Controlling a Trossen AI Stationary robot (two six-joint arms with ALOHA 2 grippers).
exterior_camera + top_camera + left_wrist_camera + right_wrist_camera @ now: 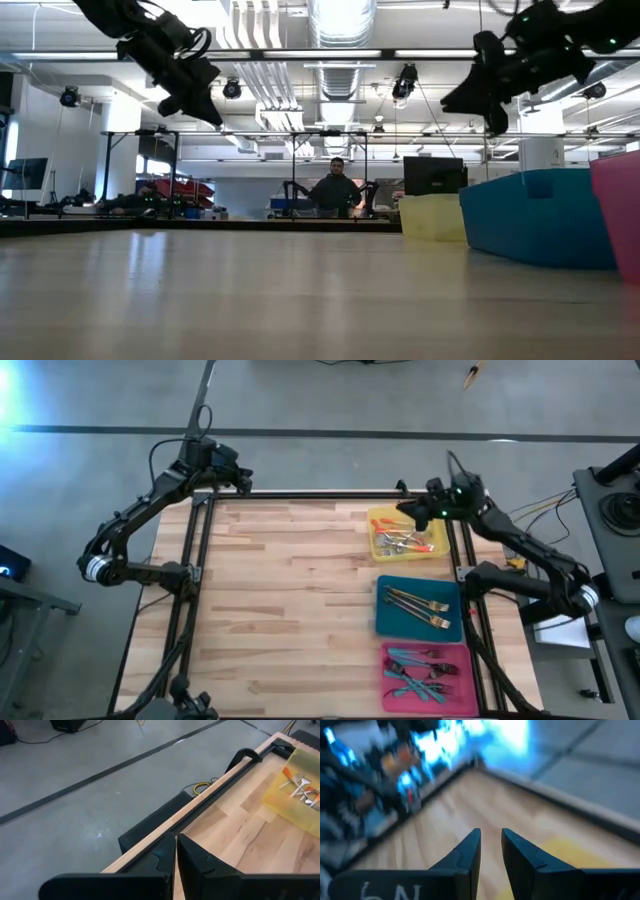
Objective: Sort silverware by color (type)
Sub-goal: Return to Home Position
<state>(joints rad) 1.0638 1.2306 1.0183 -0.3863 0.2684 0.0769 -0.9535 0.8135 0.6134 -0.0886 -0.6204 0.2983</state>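
Room bkgd: person (335, 188), low view only; silverware (415, 603) shows in high view.

Both arms hang raised and bent; left gripper (176, 839) has fingers together, right gripper (491, 834) fingers slightly apart, empty

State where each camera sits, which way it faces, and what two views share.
High: overhead, straight down on table, both arms.
Low: tabletop height, facing the room; both arms overhead.
Left wrist: on left arm, past left pincer toward table edge, floor.
Right wrist: past right pincer over table.
Shared: yellow tray in high, low, left wrist.
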